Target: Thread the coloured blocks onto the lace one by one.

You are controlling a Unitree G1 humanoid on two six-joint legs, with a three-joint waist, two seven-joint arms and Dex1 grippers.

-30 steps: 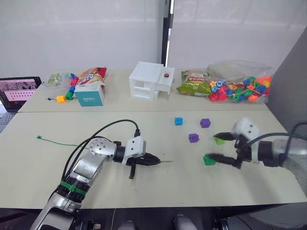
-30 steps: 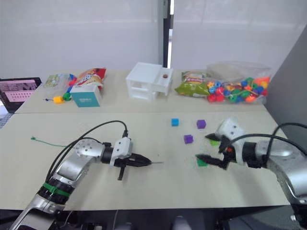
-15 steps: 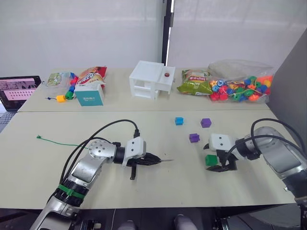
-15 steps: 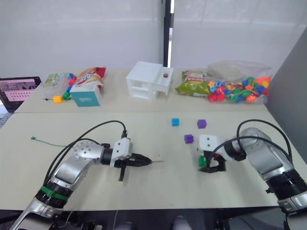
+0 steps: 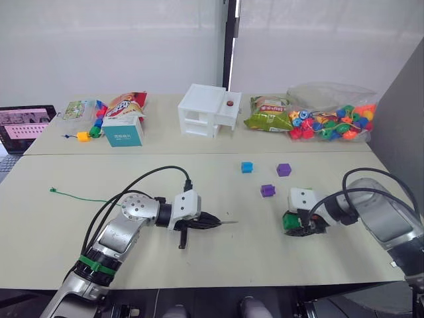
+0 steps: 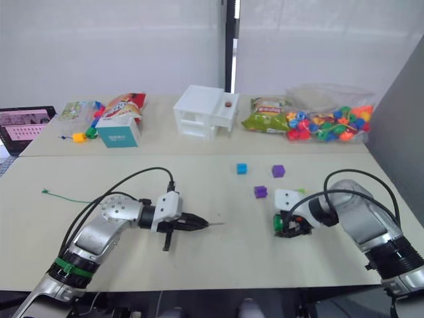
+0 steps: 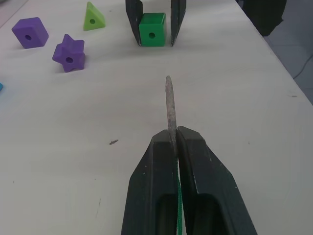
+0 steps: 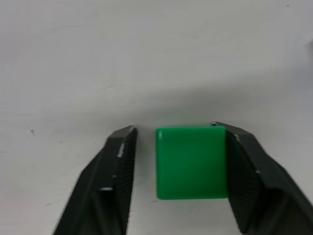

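Note:
My left gripper (image 5: 211, 223) is shut on the lace's brownish needle tip (image 7: 169, 105), which sticks out ahead of the fingers, low over the table. The green lace (image 5: 79, 197) trails left across the table. That tip points toward the dark green cube (image 8: 191, 162). My right gripper (image 5: 295, 225) straddles this cube on the table; one finger touches it and a narrow gap shows at the other. Beyond it lie a purple star-shaped block (image 5: 267, 190), a purple cube (image 5: 283, 169), a blue cube (image 5: 247, 167) and a light green wedge (image 7: 93, 17).
On the far table stand a white drawer box (image 5: 209, 110), a clear bag of coloured beads (image 5: 331, 122), a green snack bag (image 5: 268, 114), a red snack bag (image 5: 126, 106) and a teal box (image 5: 124, 130). A bead chain (image 5: 85, 136) and a screen (image 5: 23, 126) sit far left.
My right gripper has swung down over the dark green cube and its fingers have narrowed around it. The left gripper and the lace tip have stayed put.

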